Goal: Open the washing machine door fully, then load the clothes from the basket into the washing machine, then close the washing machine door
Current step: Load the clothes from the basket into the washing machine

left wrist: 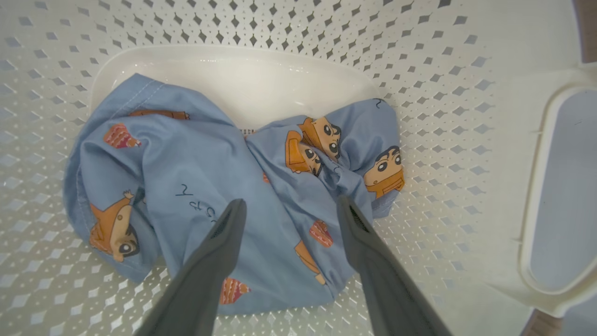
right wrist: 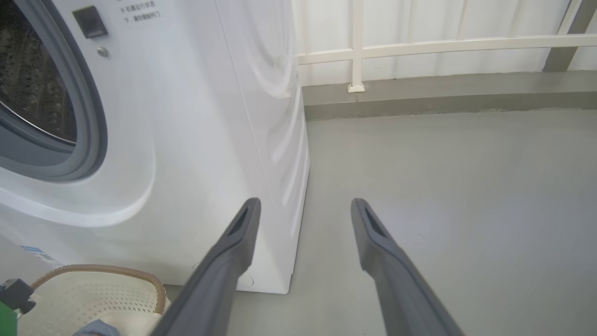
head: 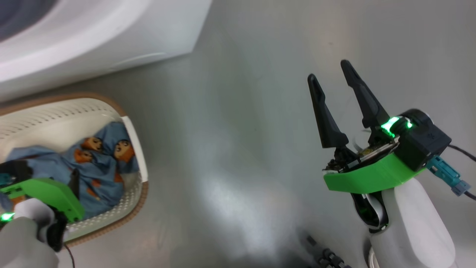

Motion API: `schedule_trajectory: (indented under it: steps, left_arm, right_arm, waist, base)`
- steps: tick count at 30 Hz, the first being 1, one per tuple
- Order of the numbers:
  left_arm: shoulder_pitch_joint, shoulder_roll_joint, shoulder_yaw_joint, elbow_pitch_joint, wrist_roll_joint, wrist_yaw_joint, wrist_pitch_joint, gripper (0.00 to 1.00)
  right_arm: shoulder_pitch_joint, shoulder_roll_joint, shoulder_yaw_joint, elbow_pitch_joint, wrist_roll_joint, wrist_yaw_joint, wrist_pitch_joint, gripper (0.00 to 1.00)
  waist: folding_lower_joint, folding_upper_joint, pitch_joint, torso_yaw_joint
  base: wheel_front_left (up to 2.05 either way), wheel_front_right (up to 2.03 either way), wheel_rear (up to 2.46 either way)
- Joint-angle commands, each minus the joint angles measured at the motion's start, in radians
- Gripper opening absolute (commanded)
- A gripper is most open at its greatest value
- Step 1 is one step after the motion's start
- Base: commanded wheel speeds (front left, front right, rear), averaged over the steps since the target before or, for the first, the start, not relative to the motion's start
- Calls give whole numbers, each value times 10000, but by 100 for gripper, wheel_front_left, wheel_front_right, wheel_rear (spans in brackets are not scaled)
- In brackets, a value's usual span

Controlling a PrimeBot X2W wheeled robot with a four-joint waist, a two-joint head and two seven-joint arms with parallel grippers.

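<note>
The left gripper (left wrist: 290,203), jaws spread, points down at the blue cartoon-print clothes (left wrist: 196,172) in the basket (left wrist: 419,70), lying lengthwise from finger to finger; the right gripper (head: 328,69), also spread, is well apart.

1. The left pincer's (left wrist: 290,201) fingers (left wrist: 219,252) cover the near part of the clothes (left wrist: 186,154).
2. In the head view, the left edge cuts off the basket (head: 55,119).
3. The washing machine's (right wrist: 200,116) drum opening (right wrist: 37,84) runs off the right wrist view's left edge; its printed lettering (right wrist: 140,11) is too small to read.
</note>
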Motion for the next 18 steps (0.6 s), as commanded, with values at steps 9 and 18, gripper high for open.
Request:
schedule_trajectory:
  steps: [9,18]
  left_arm:
    - [-882,703,687,1220,-505,183,102,100]
    - [-1874,789,617,1985,-615,148,237,100]
  right_arm:
    - [58,77,222,-447,-23,16,-48,100]
    - [5,77,46,-686,-188,16,-48,100]
  waist:
    - [0,-1,1236,-585]
    - [0,-1,1957,-491]
  base:
    - [0,0,0]
    - [0,0,0]
